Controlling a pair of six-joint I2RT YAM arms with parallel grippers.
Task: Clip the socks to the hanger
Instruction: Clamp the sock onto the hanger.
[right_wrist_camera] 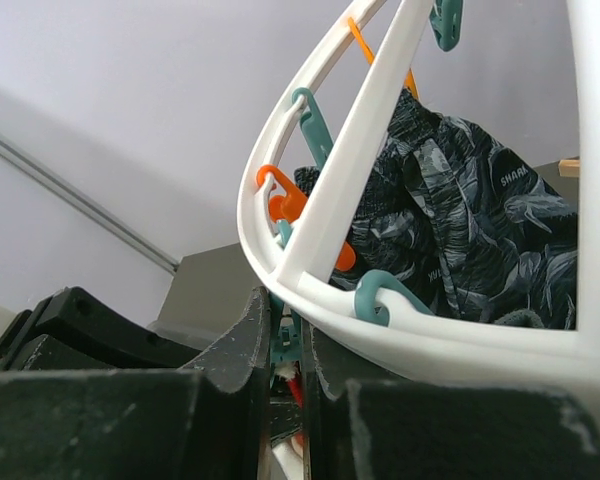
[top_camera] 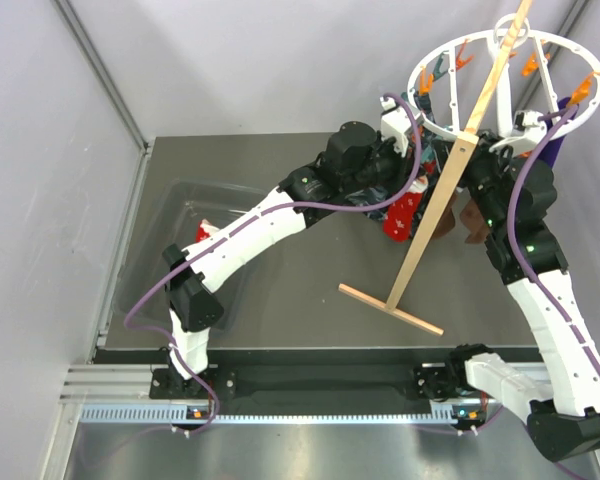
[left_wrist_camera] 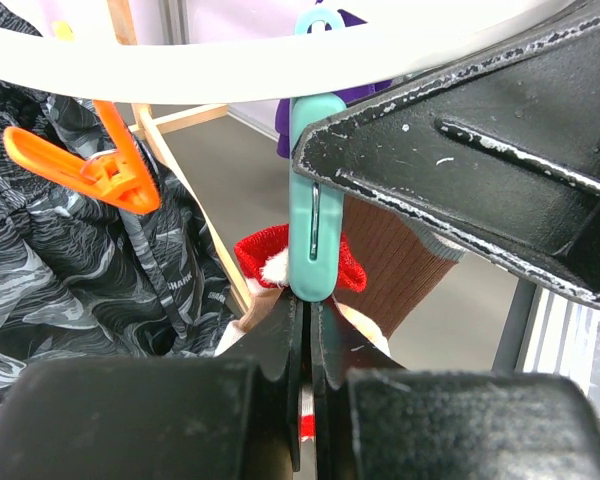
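Count: one hanger (left_wrist_camera: 180, 70), on a wooden pole stand (top_camera: 430, 225) at the far right of the table (top_camera: 310, 270).
Red socks seen: two. Brown sock: one. Purple sock (top_camera: 557, 140): one. Patterned cloth (right_wrist_camera: 460, 240): one. Purple sock and cloth both hang at the ring. Clips are orange and teal; the full number is not countable.

Container: one clear bin (top_camera: 145, 285) at the table's left, holding one red sock (top_camera: 205, 232).
The second red sock (left_wrist_camera: 265, 262) hangs under the ring beside the brown sock (left_wrist_camera: 400, 265), at a teal clip (left_wrist_camera: 315, 210). Cannot tell whether the clip grips it.

The left end effector (left_wrist_camera: 305, 315) has its fingers almost together just below that clip, with red-and-white fabric in the slit.
The right end effector (right_wrist_camera: 285, 320) has its fingers nearly closed at the ring's rim, teal plastic between them.
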